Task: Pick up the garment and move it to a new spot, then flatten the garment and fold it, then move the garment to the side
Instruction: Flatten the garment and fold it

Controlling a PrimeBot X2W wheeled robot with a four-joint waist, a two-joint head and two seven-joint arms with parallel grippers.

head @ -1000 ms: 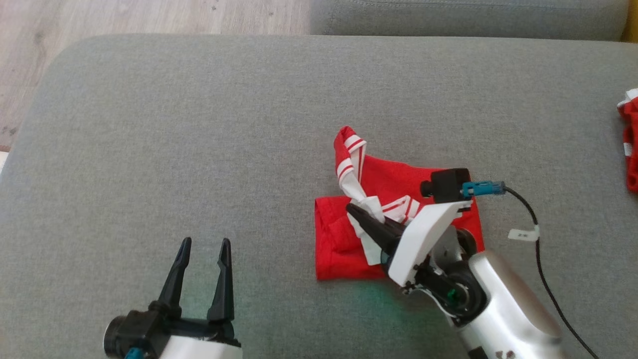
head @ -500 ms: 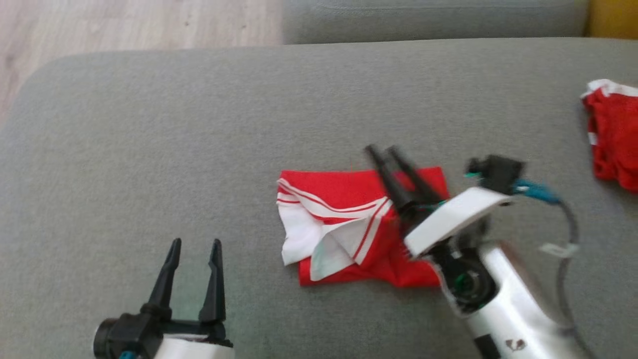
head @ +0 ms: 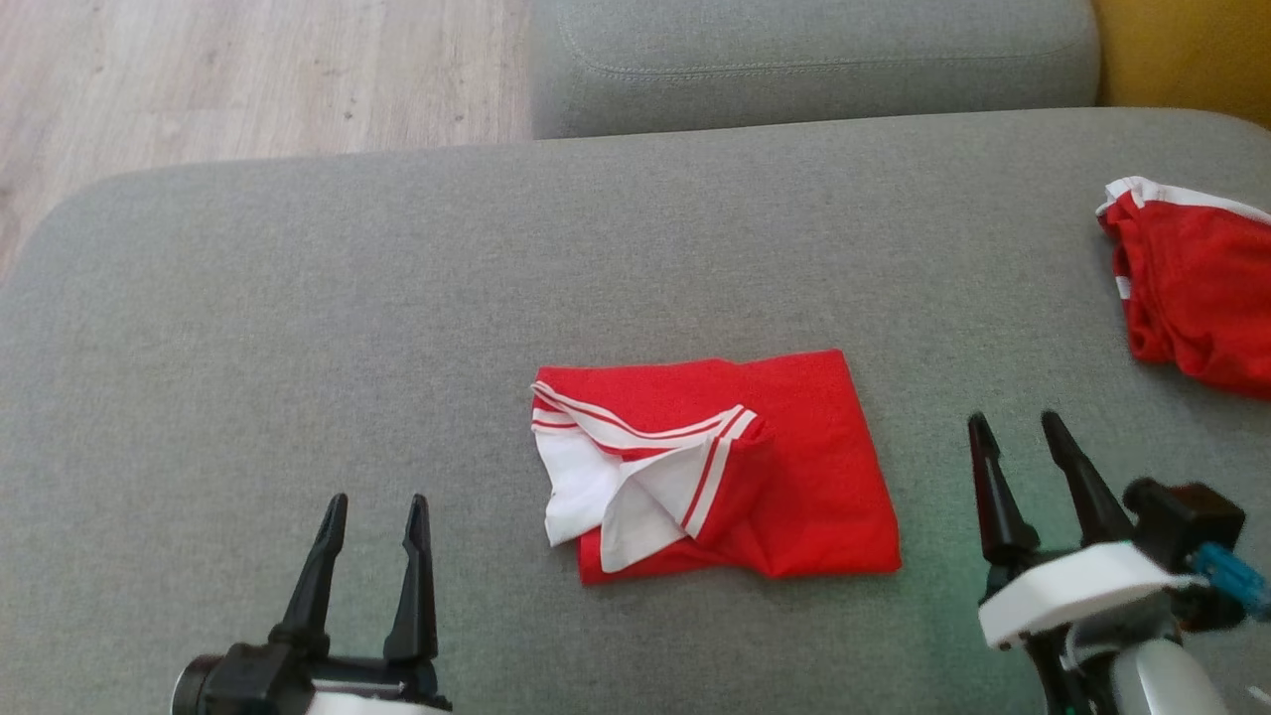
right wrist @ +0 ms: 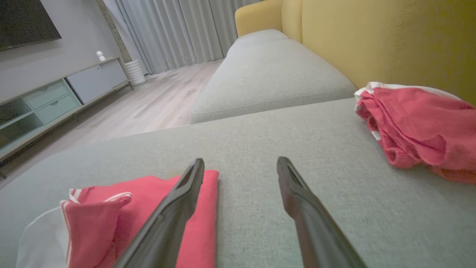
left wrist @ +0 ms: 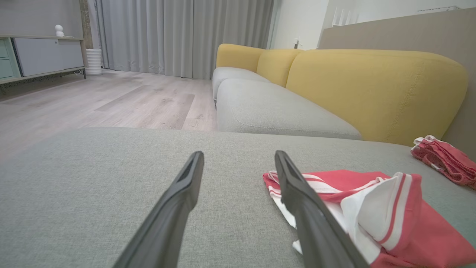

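The garment [head: 755, 452] is red with white, red-striped trim and lies folded in a rough rectangle mid-cushion, its white flap at the front left. It also shows in the left wrist view [left wrist: 394, 208] and the right wrist view [right wrist: 111, 212]. My left gripper [head: 375, 508] rests at the lower left, open and empty, to the left of the garment. Right of the garment, my right gripper [head: 1018, 425] stands open and holds nothing, clear of the cloth. Both pairs of fingers [left wrist: 178, 208] [right wrist: 297, 201] point away over the cushion.
A second red and white garment [head: 1192, 288] lies crumpled at the cushion's right edge, seen too in the right wrist view [right wrist: 412, 123]. The grey cushion [head: 298, 328] adjoins another grey seat [head: 794, 60] behind. A yellow backrest [right wrist: 372, 41] rises on the right; wood floor [head: 199, 79] lies far left.
My right gripper let go of the garment and drew back to the right, its jaws now apart. The garment lies folded flat. The head camera has shifted, moving the whole picture.
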